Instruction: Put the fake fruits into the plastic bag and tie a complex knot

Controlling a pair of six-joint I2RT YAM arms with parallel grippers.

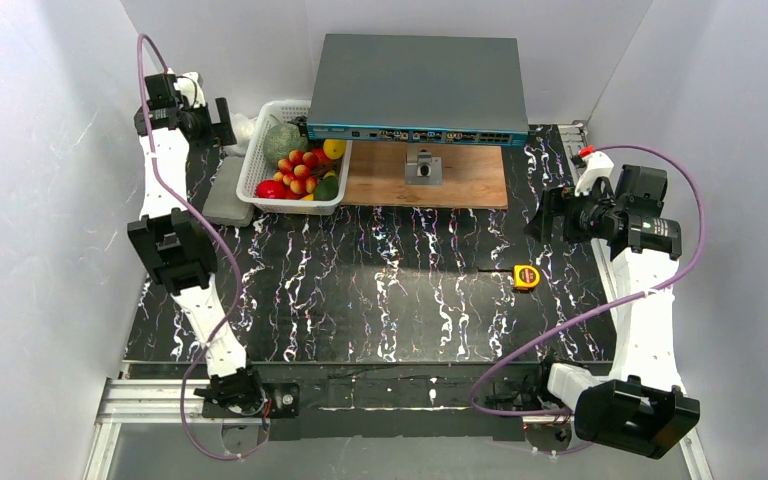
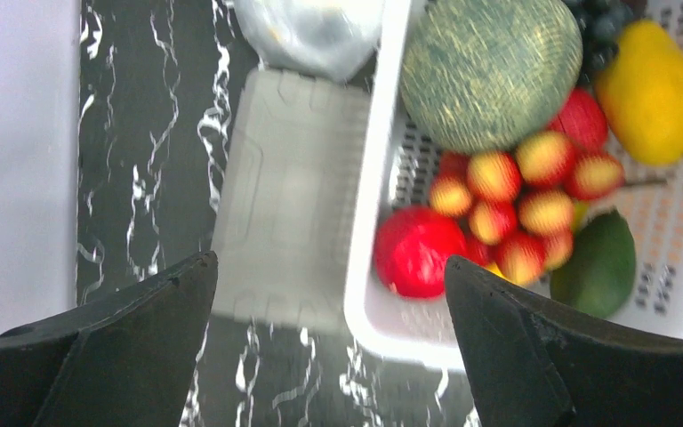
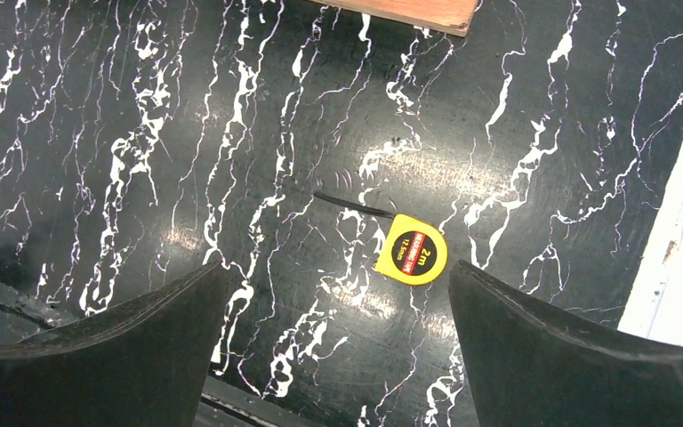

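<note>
The fake fruits lie in a white lattice basket [image 1: 260, 190] at the back left: a netted green melon [image 2: 489, 71], a yellow piece [image 2: 658, 93], a red-orange cluster of balls [image 2: 525, 205], a red fruit [image 2: 418, 249], a green piece [image 2: 598, 262] and dark grapes [image 2: 600, 22]. The plastic bag [image 2: 307, 31] sits crumpled just left of the basket's back corner. My left gripper [image 1: 222, 122] hovers open above the basket's left rim [image 2: 329, 267], holding nothing. My right gripper [image 1: 545, 213] hangs open and empty over the table at the right [image 3: 336, 267].
A flat grey slab [image 2: 289, 231] lies left of the basket. A grey network switch [image 1: 415, 90] stands at the back on a wooden board [image 1: 380, 185]. A yellow tape measure [image 3: 413, 250] lies on the black marbled table [image 1: 360, 290] below the right gripper.
</note>
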